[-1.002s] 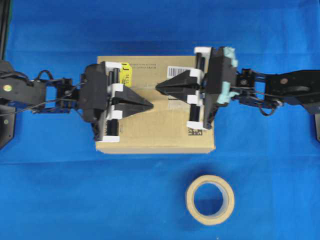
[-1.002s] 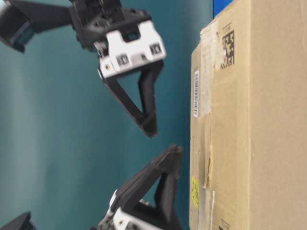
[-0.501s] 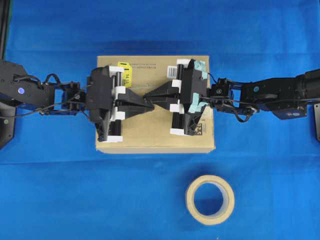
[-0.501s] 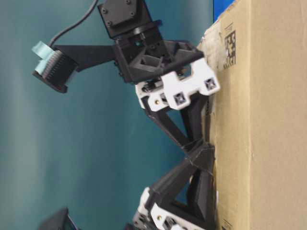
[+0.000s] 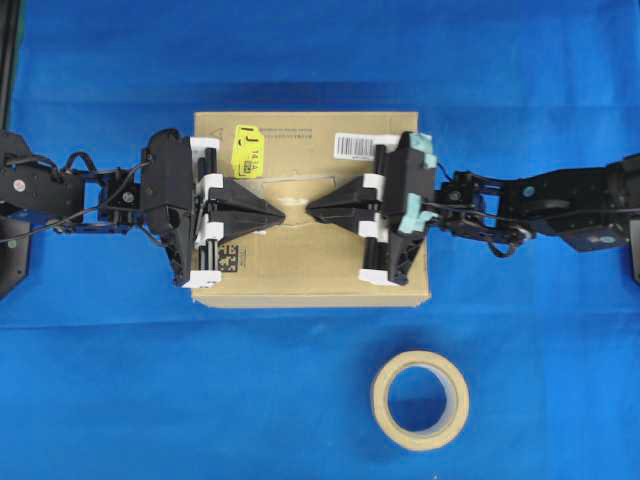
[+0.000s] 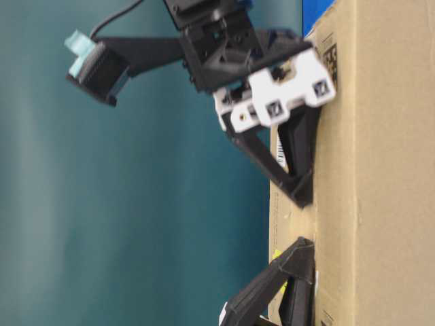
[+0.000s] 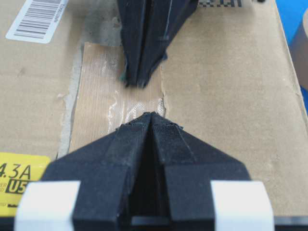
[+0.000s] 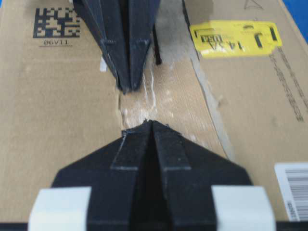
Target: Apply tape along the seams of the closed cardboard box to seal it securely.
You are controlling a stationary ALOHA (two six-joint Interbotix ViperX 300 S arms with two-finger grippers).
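A: How do the two end effectors stand?

B: Both are closed, fingers pressed together into a point, and neither grips anything. The left end effector point(image 5: 281, 213) and the right end effector point(image 5: 309, 211) point at each other over the top of the large brown rectangular cardboard box point(image 5: 300, 275), tips near but apart.

A: Do they touch anything?

B: In the wrist views both tips sit on the short, smooth tan piece of paper tape point(image 7: 96, 96), which lies flat in the middle of the box top between the two points. Whether they press on it or hover just above, I cannot tell for sure; the table-level view shows the right end effector's tip point(image 6: 302, 197) against the box top.

A: And the seam?

B: The tape covers it in the middle. Torn greyish old tape point(image 8: 169, 29) borders it, running on past the tan piece, and a short dark slit point(image 8: 157, 50) shows beside the left end effector in the right wrist view.

A: What else is on the box?

B: A yellow sticker point(image 5: 247, 150), a white barcode label point(image 5: 355, 145) and a black square code point(image 8: 53, 23).

A: What differs from half a second ago?

B: Then the tips met in the middle of the box; now each has drawn back toward its own side, leaving a gap. The ring-shaped tan tape roll point(image 5: 420, 399) lies on the blue table point(image 5: 100, 380) where it did.
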